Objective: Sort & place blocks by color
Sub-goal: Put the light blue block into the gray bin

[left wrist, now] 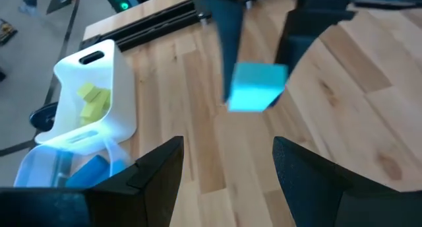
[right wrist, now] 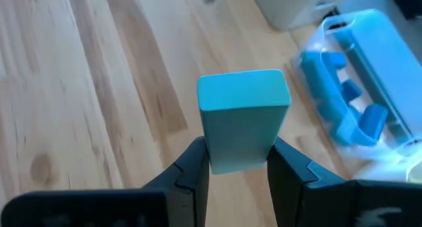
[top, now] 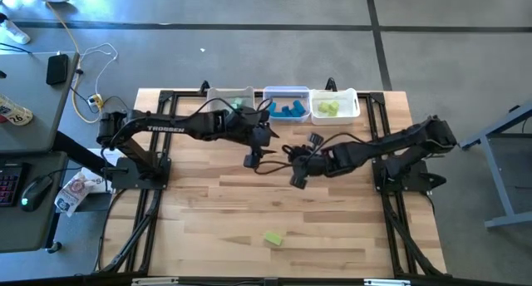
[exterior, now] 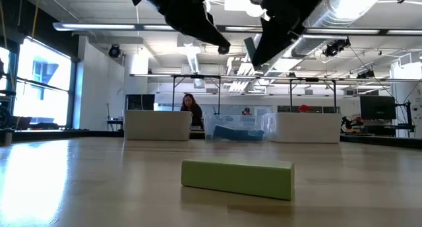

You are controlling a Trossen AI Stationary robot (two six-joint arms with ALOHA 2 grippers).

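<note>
Blocks here come in three colours, and most already lie sorted in the three translucent white bins along the desk's (top: 208, 219) far edge. The middle bin (top: 287, 93) holds several darker blue blocks (top: 288, 109), bars and cubes heaped together; the right-hand bin (top: 335, 94) holds yellow-green blocks (top: 329, 108); the left-hand bin (top: 226, 96) sits partly under the left arm, and its contents are hard to make out.

One pale teal block (right wrist: 242, 118) is off the desk, pinched in the right claw (right wrist: 239, 162). It is a short smooth bar with crisp edges, standing up between the two dark fingers, which close narrowly on its lower sides. From above, that right claw (top: 299, 176) hangs over the middle of the desk, just in front of the bins. The left wrist view shows the same teal block (left wrist: 257, 87) held aloft across from it.

The left claw (left wrist: 227, 171) is spread wide with nothing between its fingers; seen from overhead, the left claw (top: 252, 159) hovers near the right one, slightly toward the left-hand bin.

A single yellow-green bar (top: 273, 238) lies flat on the near part of the desk, well apart from both claws and all bins. At desk height this yellow-green bar (exterior: 238, 178) appears as a long, low, matte slab lying on its broad face.
</note>
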